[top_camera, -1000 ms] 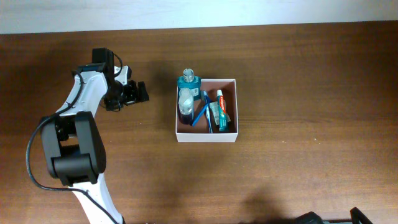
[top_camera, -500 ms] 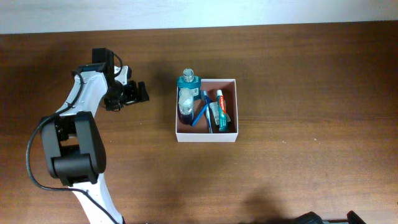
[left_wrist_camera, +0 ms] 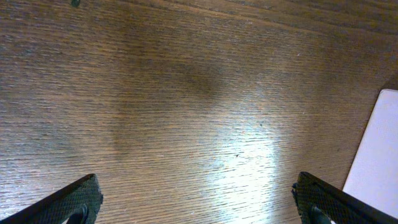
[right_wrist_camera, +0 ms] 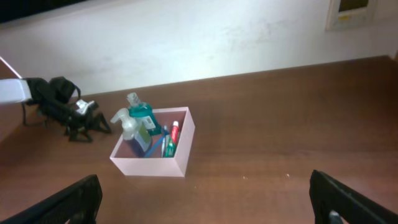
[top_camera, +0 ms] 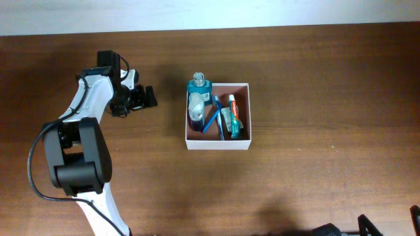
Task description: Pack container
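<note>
The container (top_camera: 218, 145), a shallow white-walled box with a reddish-brown inside, sits mid-table. Inside stand a teal bottle (top_camera: 199, 84) and a blue-filled spray bottle (top_camera: 195, 111), beside a blue toothbrush (top_camera: 211, 118) and a toothpaste tube (top_camera: 232, 108). My left gripper (top_camera: 149, 98) hovers left of the box, open and empty. In the left wrist view its jaws (left_wrist_camera: 196, 199) stand wide over bare wood, with the container's wall (left_wrist_camera: 376, 155) at the right edge. My right gripper (right_wrist_camera: 205, 205) is open and empty, high and well back from the container (right_wrist_camera: 149, 167).
A pale wall (right_wrist_camera: 186, 37) runs behind the table's far edge. The left arm's white links (top_camera: 79, 131) stretch along the table's left side. The right gripper's dark fingertips (top_camera: 415, 212) poke in at the bottom right edge of the overhead view.
The right gripper's dark tips have shifted along the bottom edge of the overhead view and show a little more. The left arm and the container have not moved.
</note>
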{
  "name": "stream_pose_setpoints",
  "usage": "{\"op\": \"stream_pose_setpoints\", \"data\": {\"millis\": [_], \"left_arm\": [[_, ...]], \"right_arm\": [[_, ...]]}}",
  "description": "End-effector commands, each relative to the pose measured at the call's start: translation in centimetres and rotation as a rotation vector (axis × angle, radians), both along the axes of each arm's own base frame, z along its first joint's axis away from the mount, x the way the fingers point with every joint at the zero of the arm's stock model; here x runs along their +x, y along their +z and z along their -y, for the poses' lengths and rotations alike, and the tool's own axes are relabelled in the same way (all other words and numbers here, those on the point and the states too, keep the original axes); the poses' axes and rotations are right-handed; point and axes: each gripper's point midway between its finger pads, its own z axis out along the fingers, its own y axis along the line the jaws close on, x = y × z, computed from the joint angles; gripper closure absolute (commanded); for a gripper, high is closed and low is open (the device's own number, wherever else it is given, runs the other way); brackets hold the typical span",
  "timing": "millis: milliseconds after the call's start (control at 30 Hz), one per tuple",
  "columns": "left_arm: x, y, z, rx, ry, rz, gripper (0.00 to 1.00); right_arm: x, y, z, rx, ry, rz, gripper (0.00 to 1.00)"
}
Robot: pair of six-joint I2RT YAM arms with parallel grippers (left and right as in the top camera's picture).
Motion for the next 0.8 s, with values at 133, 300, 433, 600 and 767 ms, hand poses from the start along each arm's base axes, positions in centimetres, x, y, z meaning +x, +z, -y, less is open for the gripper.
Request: {"op": "stream_pose_setpoints", "data": {"millis": [133, 300, 433, 600, 767], "left_arm": [[0.0, 0.1, 0.0, 0.006, -0.011, 0.006, 0.01], [0.0, 0.1, 0.0, 0.006, -0.011, 0.006, 0.01], [0.0, 0.1, 0.0, 0.006, -0.011, 0.006, 0.01], [0.0, 0.1, 0.0, 0.006, -0.011, 0.006, 0.01], [0.0, 0.1, 0.0, 0.006, -0.011, 0.006, 0.01]], "right_arm": [[0.9, -3.1, -0.5, 0.032, -0.01, 0.091, 0.02], [3.5, -4.1, -1.2, 0.046, -0.01, 0.143, 0.02], [6.3, -5.5, -2.0, 0.057, -0.01, 0.182, 0.02], [9.2, -6.7, -2.8, 0.078, -0.009, 0.256, 0.02], [12.1, -6.5, -3.7, 0.109, -0.005, 0.363, 0.02]]}}
